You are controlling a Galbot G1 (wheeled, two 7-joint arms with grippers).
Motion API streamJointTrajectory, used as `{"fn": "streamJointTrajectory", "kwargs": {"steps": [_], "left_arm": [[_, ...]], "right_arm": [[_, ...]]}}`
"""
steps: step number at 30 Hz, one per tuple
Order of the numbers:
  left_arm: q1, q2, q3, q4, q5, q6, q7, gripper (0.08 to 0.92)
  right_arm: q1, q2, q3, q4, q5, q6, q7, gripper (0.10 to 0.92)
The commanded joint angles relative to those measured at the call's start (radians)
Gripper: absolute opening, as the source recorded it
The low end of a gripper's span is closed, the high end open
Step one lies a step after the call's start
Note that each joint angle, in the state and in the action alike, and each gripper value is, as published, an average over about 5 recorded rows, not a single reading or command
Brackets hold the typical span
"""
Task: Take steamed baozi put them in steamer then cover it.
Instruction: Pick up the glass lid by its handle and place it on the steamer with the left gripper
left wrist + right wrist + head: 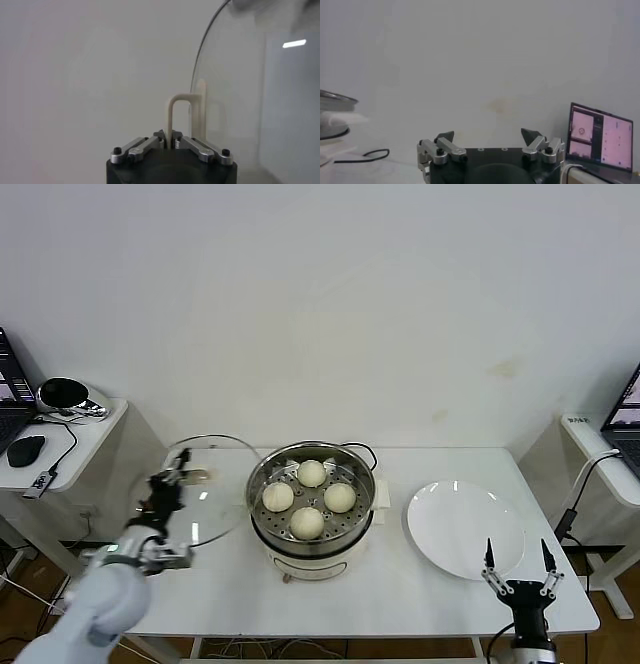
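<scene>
All four steamed baozi point(309, 499) are sitting on the perforated tray inside the steamer point(312, 536), which is in the middle of the desk point(380, 594). The left gripper point(168, 484) is clamped on the cream handle of the cover point(222, 519) and has it up in the air, tilted, just left of the steamer, so the pot's uncovered. The right gripper point(520, 566) hangs over the near right corner with its fingers spread wide, nothing in them, beside a white plate point(450, 519).
</scene>
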Motion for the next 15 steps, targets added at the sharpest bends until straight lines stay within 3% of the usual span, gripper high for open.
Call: {"fn": "streamJointTrajectory", "kwargs": {"steps": [1,8,15], "left_arm": [[-0.328,-0.178,0.492,-0.005,0.190,0.277,0.120,0.143],[-0.367,-0.289,0.532,0.077,0.292,0.299,0.159,0.143],[-0.382,-0.335,0.542,0.154,0.334,0.286,0.158,0.143]], "right_arm": [[0.012,0.012,-0.015,-0.020,-0.026,0.001,0.004,0.823],[0.022,0.020,-0.036,-0.048,-0.050,0.012,0.009,0.823],[0.024,0.020,-0.036,-0.055,-0.052,0.013,0.010,0.823]]}}
